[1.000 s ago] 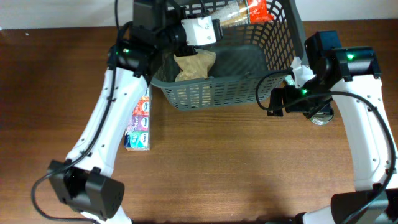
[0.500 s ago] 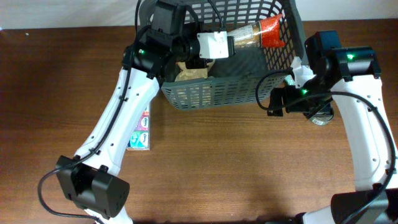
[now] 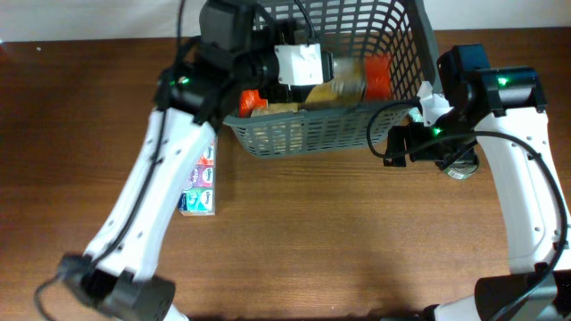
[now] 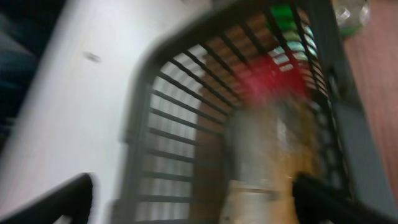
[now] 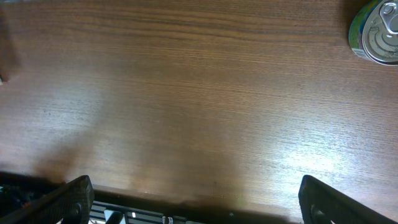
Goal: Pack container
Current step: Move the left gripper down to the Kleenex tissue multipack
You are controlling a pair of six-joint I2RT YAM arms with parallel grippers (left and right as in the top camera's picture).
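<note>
The container (image 3: 303, 134), a dark grey slotted basket, stands at the back of the table. My left gripper (image 4: 193, 202) hangs over its inside with the jaws wide apart. A clear packet with a red end and tan contents (image 3: 350, 84) lies loose in the basket, blurred in the left wrist view, packet (image 4: 267, 143), just beyond the fingers. A brown paper bag (image 3: 278, 108) also lies inside. My right gripper (image 5: 196, 199) is open over bare wood right of the basket, with a silver tin can (image 5: 378, 31) beside it.
A long colourful box (image 3: 201, 181) lies on the table left of the basket, under my left arm. The tin can (image 3: 461, 168) stands on the wood under my right arm. A white wall runs behind the basket (image 4: 174, 124).
My left gripper has opened and let go of the red-ended packet, which has dropped lower into the basket. The left arm shifted slightly. The right arm has not moved.
</note>
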